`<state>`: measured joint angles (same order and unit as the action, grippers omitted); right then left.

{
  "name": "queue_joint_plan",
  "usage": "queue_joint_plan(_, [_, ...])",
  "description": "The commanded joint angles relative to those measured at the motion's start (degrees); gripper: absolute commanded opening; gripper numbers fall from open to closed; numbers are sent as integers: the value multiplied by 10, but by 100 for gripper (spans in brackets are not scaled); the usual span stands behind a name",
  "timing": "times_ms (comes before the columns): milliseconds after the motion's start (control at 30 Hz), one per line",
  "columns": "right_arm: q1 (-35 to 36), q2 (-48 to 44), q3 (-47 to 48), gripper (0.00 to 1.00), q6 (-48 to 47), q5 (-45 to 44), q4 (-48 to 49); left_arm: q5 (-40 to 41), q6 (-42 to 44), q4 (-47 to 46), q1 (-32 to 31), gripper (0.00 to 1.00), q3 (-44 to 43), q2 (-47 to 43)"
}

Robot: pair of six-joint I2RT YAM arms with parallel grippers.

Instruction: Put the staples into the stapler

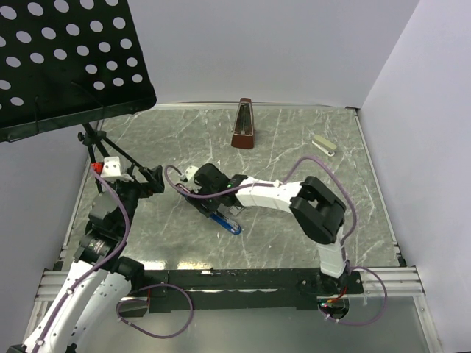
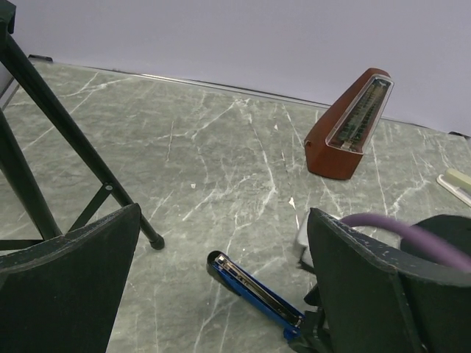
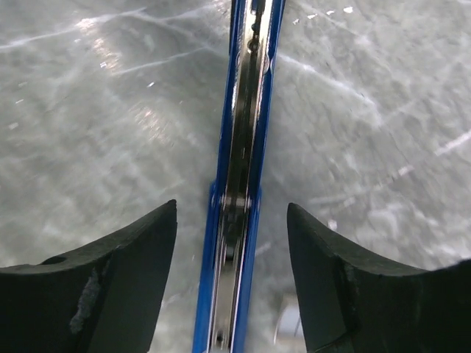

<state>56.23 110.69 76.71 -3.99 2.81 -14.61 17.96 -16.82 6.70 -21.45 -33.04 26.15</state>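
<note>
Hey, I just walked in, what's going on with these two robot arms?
The right arm stretches over a slim blue stapler lying opened out on the grey marbled table, silvery channel facing up. The right gripper is open, a finger on each side of the stapler, apart from it. The left gripper is open and empty, hovering near the black music stand. Whether staples are loaded, I cannot tell.

The stapler (image 3: 243, 110) lies on the table (image 1: 294, 140) between the right gripper (image 3: 232, 208)'s 2 fingers, apart from both and reaching ahead. The metronome (image 1: 244, 125) stands well beyond it. The stand leg (image 2: 66, 132) is ahead-left of the left gripper (image 2: 224, 213).
</note>
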Motion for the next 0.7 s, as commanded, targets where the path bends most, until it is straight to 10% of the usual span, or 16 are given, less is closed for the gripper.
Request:
queue_joint_plan(0, [0,36,48,66,-17,-4,6,14,-6,-13,2,99,-7,7])
queue_joint_plan(200, [-1,67,56,57,-23,-18,12,9,-6,-14,3,99,-8,15])
queue_joint_plan(533, [-16,11,-37,1,6,5,81,-1,-39,-5,16,100,-11,43])
queue_joint_plan(667, [-24,-45,-109,0,5,20,144,-39,-98,-8,23,100,-2,56])
